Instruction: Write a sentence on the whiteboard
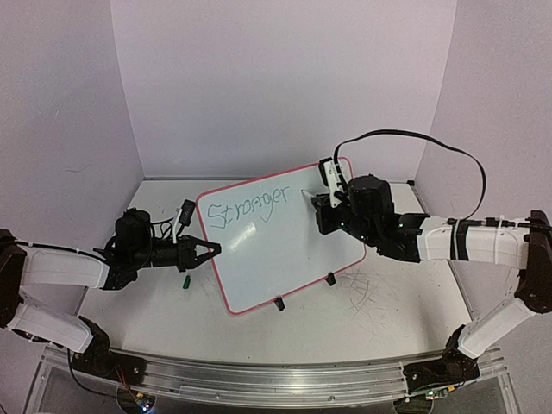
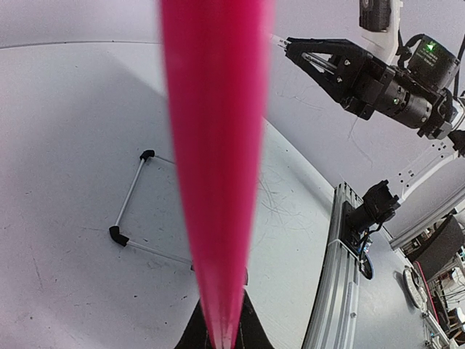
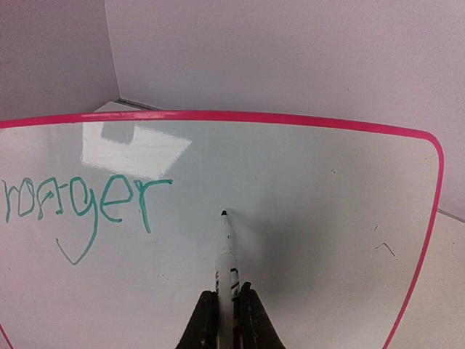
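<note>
The whiteboard (image 1: 285,250) is standing tilted on its two black clip feet (image 1: 278,303) mid-surface, between the two arms. The left hand (image 1: 207,251) is pinching the board's left edge. In the left wrist view the pink rim (image 2: 218,145) is running straight up out of the narrow-set fingers (image 2: 192,334), so that hand is clamped on the board and steadying it. The right hand (image 3: 229,323) is closed on a marker (image 3: 227,254), with the tip sitting at or just off the board face, right of the green writing; I can't tell whether it is touching. The sentence (image 1: 248,210) is reading "Stronger" only, upper left of the board, so I'm judging the task roughly a third done. A small green item (image 1: 185,281), likely the cap, is lying on the surface (image 1: 388,302) near the left hand.

Handling: the board is looking light, thin, stiff and glossy, so probably slippery and prone to sliding or tipping under pen pressure. The best hold is the rim edge, bracing against the push. The marker is looking light and rigid, so it is calling for a mid-barrel grip and soft pressure.
</note>
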{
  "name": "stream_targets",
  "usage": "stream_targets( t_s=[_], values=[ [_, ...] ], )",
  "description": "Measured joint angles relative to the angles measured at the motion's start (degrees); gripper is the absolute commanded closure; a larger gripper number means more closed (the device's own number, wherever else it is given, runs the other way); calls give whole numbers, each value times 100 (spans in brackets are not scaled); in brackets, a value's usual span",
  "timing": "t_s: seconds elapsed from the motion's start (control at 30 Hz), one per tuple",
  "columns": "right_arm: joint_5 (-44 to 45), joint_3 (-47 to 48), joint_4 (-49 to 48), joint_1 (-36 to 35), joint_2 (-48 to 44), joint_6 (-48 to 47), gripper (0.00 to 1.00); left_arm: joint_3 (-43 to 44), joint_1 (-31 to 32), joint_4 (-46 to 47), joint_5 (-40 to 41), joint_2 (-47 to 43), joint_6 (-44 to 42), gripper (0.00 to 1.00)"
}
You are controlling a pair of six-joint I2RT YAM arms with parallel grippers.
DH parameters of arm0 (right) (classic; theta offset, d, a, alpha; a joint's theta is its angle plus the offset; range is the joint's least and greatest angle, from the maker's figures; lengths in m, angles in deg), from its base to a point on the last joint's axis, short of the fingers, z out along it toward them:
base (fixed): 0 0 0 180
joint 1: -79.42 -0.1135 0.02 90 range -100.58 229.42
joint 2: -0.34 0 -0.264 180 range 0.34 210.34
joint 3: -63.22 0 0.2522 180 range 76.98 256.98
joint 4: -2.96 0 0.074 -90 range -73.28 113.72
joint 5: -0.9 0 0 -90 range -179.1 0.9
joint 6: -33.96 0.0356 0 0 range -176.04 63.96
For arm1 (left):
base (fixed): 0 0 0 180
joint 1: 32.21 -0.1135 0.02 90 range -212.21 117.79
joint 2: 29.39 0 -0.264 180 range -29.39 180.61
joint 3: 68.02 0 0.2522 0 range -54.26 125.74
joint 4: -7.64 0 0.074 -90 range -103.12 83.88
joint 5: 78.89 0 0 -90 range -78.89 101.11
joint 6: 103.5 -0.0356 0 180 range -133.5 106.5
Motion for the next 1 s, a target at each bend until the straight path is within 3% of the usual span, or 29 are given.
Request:
stream_targets(
  t_s=[1.0],
  values=[
    [708,225,65,72,238,268,100,0,-1,-7,7,0,25,100]
  ],
)
